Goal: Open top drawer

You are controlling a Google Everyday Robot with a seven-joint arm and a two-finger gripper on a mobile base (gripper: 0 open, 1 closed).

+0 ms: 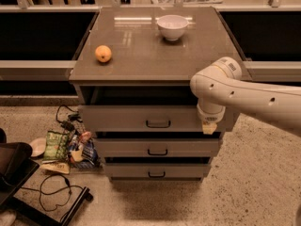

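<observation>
The top drawer [122, 118] is the uppermost of three grey fronts in the cabinet, with a small black bar handle [158, 124] at its middle. Its front stands a little out from the cabinet, and a dark gap shows above it under the tabletop. My white arm reaches in from the right and bends down in front of the drawer's right end. My gripper [208, 125] is at the end of it, against the right part of the drawer front, well to the right of the handle.
An orange [103, 53] and a white bowl [172, 27] sit on the cabinet top [141, 55]. Two shorter drawers [157, 148] lie below. Snack bags [66, 147], a cable and a black chair base [28, 192] lie on the floor at the left.
</observation>
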